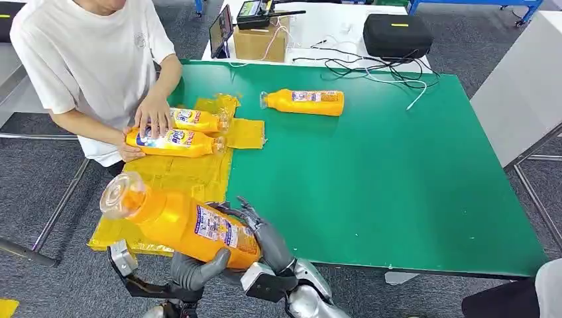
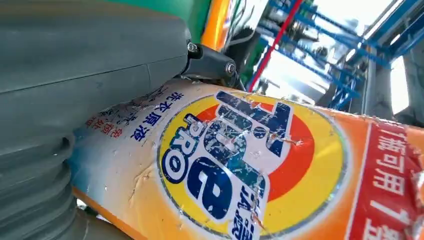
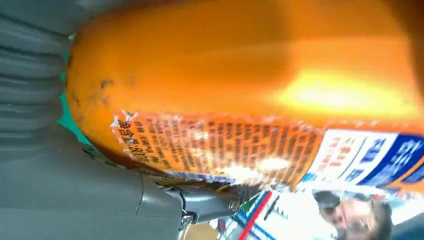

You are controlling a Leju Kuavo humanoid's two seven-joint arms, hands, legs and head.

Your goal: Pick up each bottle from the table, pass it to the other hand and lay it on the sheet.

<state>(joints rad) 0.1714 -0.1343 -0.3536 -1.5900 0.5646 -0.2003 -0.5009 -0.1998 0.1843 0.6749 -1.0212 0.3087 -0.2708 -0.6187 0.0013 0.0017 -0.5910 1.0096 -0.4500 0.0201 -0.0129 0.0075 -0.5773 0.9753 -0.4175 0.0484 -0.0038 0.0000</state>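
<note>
1. Here, we have a bottle [image 1: 182,222] held up above the table's [image 1: 397,192] near-left corner, over the near end of the yellow sheet [image 1: 179,173].
2. Its long axis runs slantwise: the clear cap points up and toward the table's left edge, and the base sits low, toward us and the right.
3. Our right hand [image 1: 262,232] is open beside the base end, its fingers stretched out behind the bottle; in the right wrist view a green gap shows between the bottle's base and that hand [image 3: 100,195].
4. Our left hand [image 1: 199,268] comes up from underneath, thumb pressed to the bottle's lower side; in the left wrist view the label lies flush against that hand [image 2: 90,75]. We judge that the left hand holds the bottle, though how firmly it grips we cannot tell.
5. We read this as the middle of the pass between hands.
6. The sheet lies just under and beyond the cap end, so the left hand is the nearer one for the lay-down.
7. 2 bottles [image 1: 175,131] already lie on the sheet's far part, under a person's hands [image 1: 149,119].
8. 1 more bottle [image 1: 305,101] lies on its side near the far edge, well apart from both hands.
</note>
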